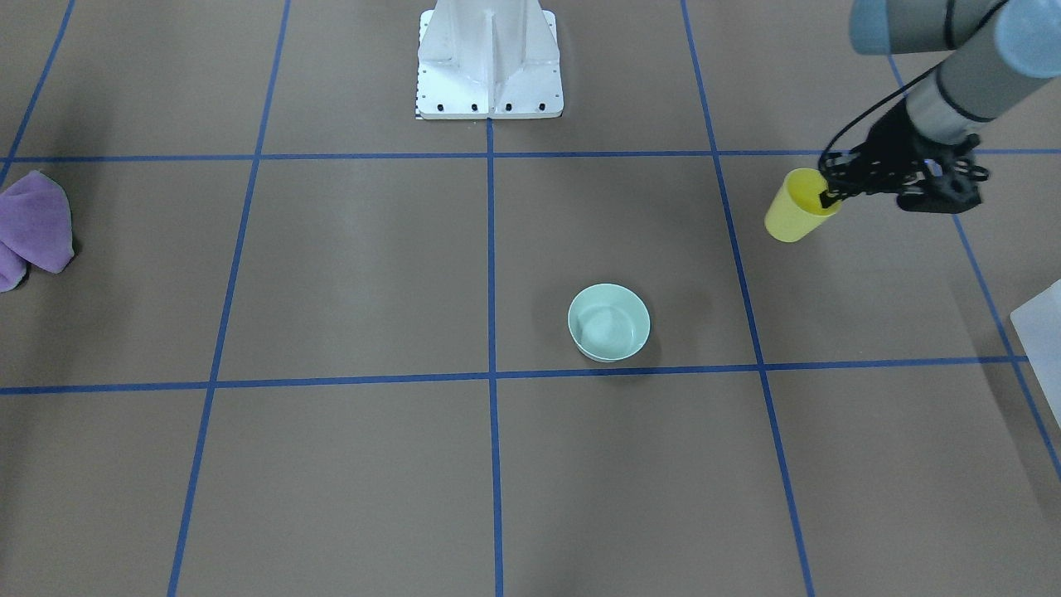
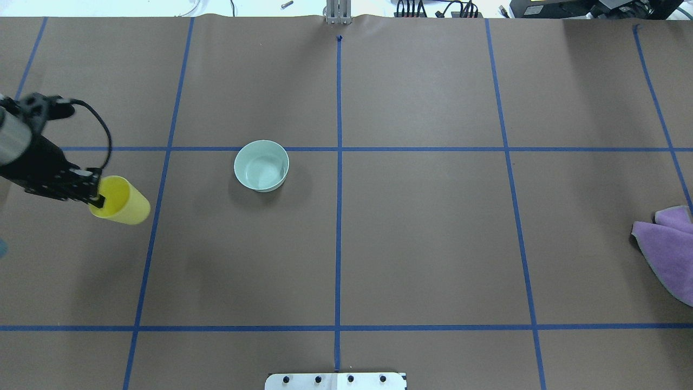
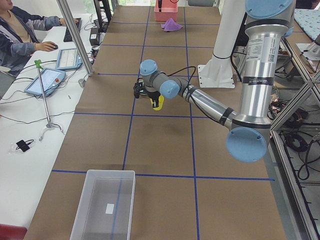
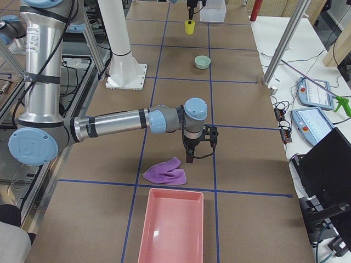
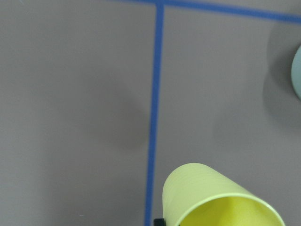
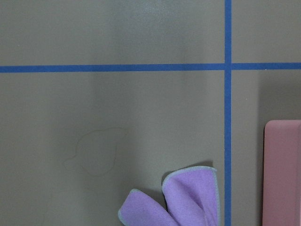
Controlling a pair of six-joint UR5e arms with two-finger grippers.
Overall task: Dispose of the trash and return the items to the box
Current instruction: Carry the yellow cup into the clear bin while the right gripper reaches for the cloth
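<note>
the only label you can see is a white label [image 3: 109, 208] on the floor of the clear box [image 3: 102, 205], and its writing is too small to read; the cup, bowl, cloth and bin show no print that can be made out.

your left gripper [image 2: 98, 198] has the yellow cup [image 2: 122, 204] pinched by the rim; one finger sits inside the mouth and the other against the outer wall, so the jaws stand only a wall's thickness apart; the cup is tilted, its mouth turned to the gripper and its base pointing away towards the middle of the table [image 2: 422, 238]; in the left wrist view its shadow falls apart from it on the brown paper, so it is raised off the surface; it hangs beside a blue tape line, on the robot's left side of the table.

the mint bowl [image 2: 261, 165] stands upright on the table, well apart from the cup, towards the centre line; the clear box lies at the table's left end, well apart from the gripper and cup.

your right gripper [image 4: 189, 159] shows only in the exterior right view, pointing down over the table; its jaws stand wide open, and it holds nothing; the purple cloth [image 4: 164, 171] lies crumpled on the table near it, between the gripper and the pink bin [image 4: 170, 230]; the cloth is just beside the bin's rim but not in it.
</note>
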